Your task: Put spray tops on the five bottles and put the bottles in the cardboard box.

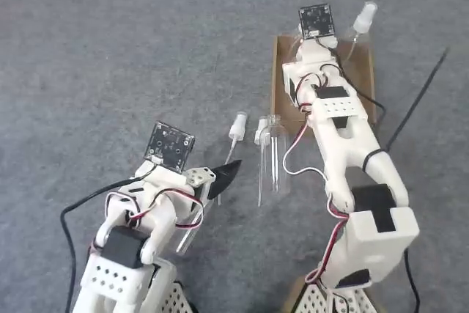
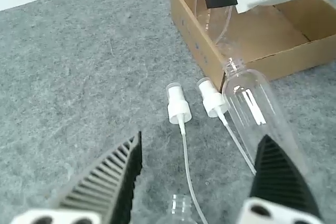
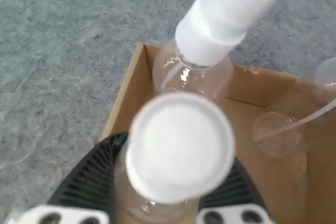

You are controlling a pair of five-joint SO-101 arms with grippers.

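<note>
Left gripper [image 2: 202,137] hangs wide open, empty, over the mat [image 2: 79,66]; below it lie a bare bottle neck [image 2: 181,208], a spray top [image 2: 177,109], a second top [image 2: 211,98] and an uncapped bottle [image 2: 257,114], so two assemblies appear left. Farther off, right gripper [image 3: 173,182] clamps a capped bottle [image 3: 178,145] over the cardboard box [image 3: 123,90], beside a standing capped one [image 3: 220,24]. The box count is uncertain: the arm covers it from above, and the contents at its edge are blurred.

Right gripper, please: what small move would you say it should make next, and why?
Probably lower and open. The right gripper is shut on a spray-topped bottle, held over the cardboard box beside a second topped bottle inside it, so setting it down there seems next.
</note>
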